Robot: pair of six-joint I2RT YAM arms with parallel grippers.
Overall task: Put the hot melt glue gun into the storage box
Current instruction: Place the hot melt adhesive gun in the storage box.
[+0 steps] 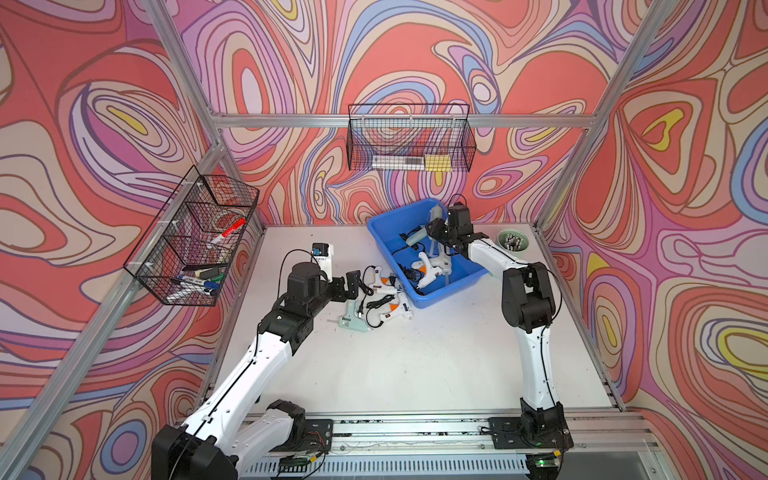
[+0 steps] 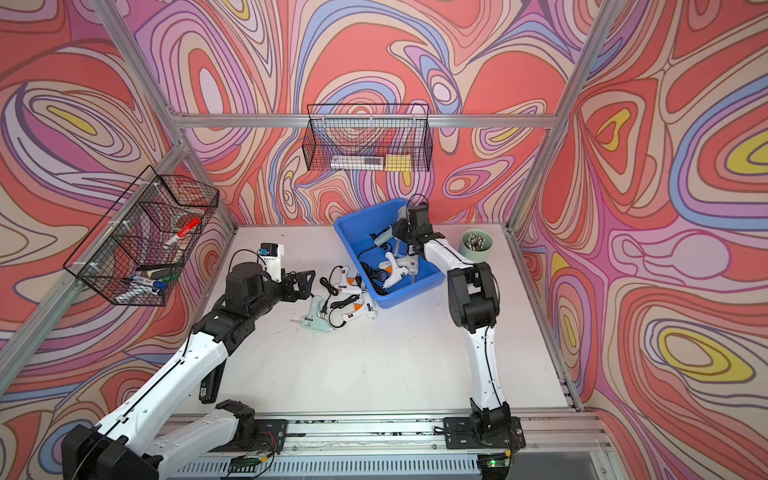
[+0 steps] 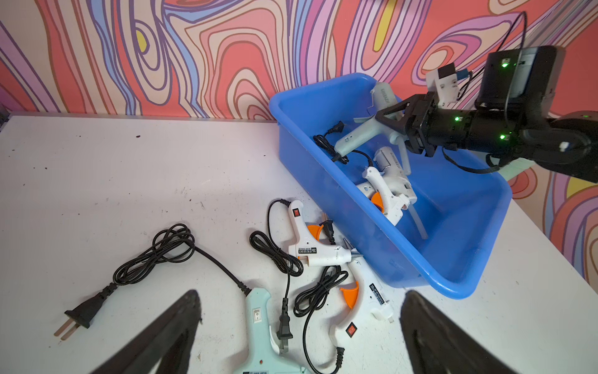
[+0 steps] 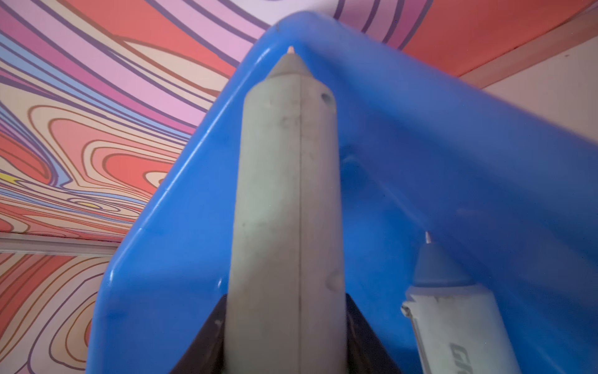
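The blue storage box stands at the back of the white table, and both wrist views show it too. My right gripper is shut on a pale grey-green hot melt glue gun. It holds the gun inside the box, above two white glue guns. My left gripper is open and holds nothing. It hovers over a mint glue gun and two white ones with orange triggers on the table left of the box.
Black cords with plugs lie tangled among the guns on the table. A pale green cup of sticks stands right of the box. Black wire baskets hang on the left wall and the back wall.
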